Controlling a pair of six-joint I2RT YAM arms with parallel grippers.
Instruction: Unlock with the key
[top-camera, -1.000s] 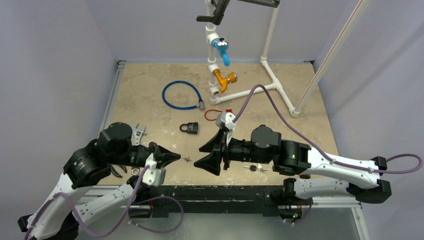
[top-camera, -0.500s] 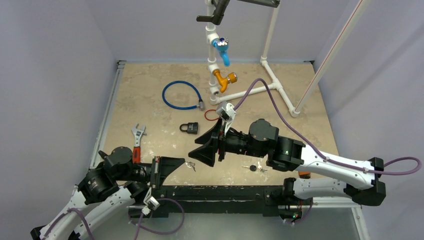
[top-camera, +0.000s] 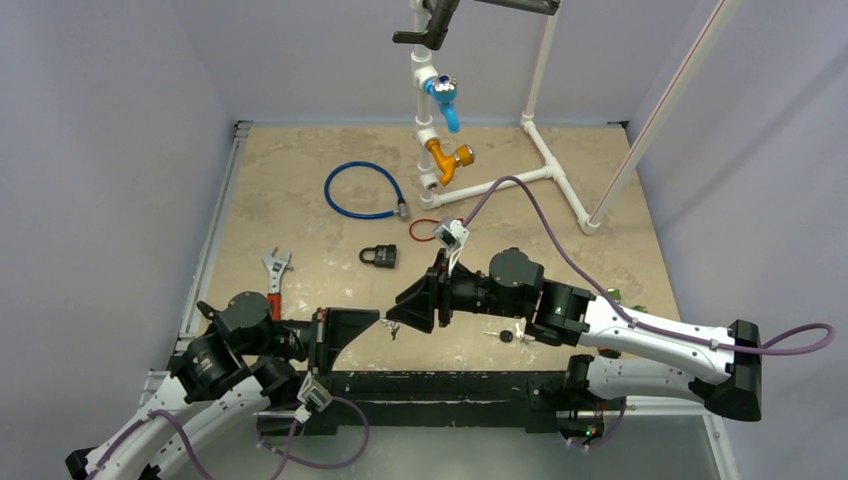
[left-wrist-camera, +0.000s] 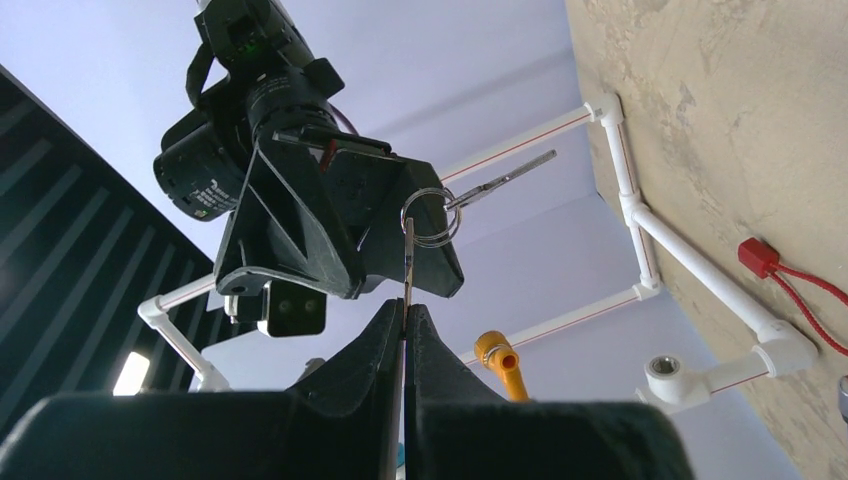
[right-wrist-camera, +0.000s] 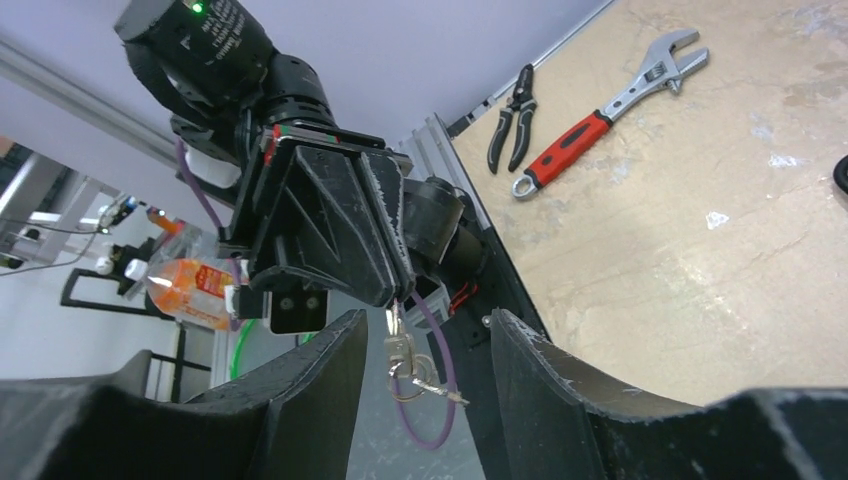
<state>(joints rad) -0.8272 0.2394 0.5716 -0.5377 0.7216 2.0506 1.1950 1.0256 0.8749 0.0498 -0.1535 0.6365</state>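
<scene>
A small silver key (left-wrist-camera: 408, 262) on a ring (left-wrist-camera: 431, 216) with a second key sticks up from my left gripper (left-wrist-camera: 405, 308), which is shut on its blade. In the right wrist view the same key bunch (right-wrist-camera: 400, 352) hangs between the fingers of my right gripper (right-wrist-camera: 428, 322). That gripper is open, with a gap on each side of the key. From above, both gripper tips meet near the table's front edge around the key (top-camera: 392, 328). The black padlock (top-camera: 379, 256) lies on the table behind them, apart from both grippers.
Another key set (top-camera: 510, 335) lies by the right arm. A blue cable lock (top-camera: 362, 190) and a red cable (top-camera: 424, 231) lie farther back. A red-handled wrench (top-camera: 272, 282) is at the left, pliers (right-wrist-camera: 510, 132) beside it. A white pipe frame (top-camera: 545, 165) with taps stands behind.
My left arm turned its gripper, keeping the key. The right gripper moved only a little, and its fingers narrowed slightly.
</scene>
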